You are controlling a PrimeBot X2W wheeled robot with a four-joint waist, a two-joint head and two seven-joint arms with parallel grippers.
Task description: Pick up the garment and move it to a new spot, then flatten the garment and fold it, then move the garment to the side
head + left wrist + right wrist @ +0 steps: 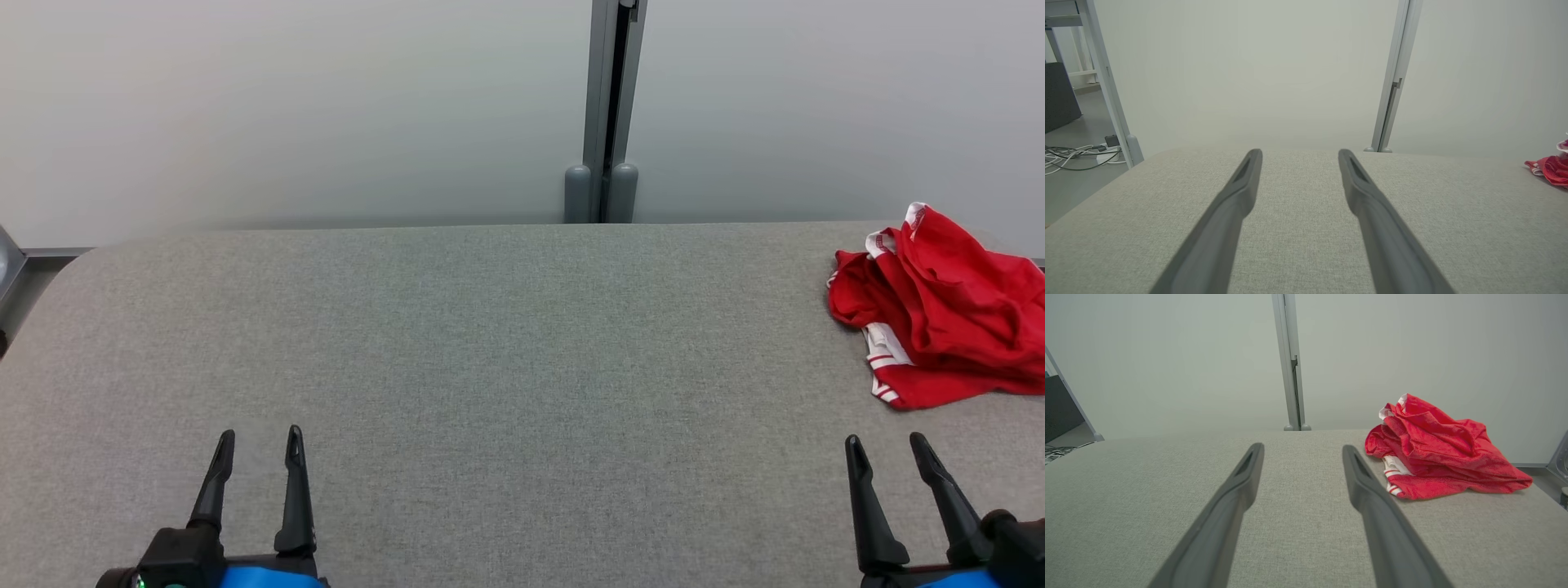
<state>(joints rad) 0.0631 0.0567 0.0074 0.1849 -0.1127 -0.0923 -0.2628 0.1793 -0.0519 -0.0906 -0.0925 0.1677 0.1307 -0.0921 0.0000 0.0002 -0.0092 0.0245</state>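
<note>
The garment lies crumpled at the worktop's far right, left fingers and right fingers spread apart and empty, so the nearer right fingers should, I judge, pinch a high ridge deeply, lifting without dragging.

Left fingers: dark, spread wide, pointing along the desk top.
Desk: grey cloth surface, rounded left corner.
Garment: red, crumpled, on the desk at far right, well apart from the fingers.
Post: pale metal, upright behind the desk.
Cables: on the floor, far left.
</note>
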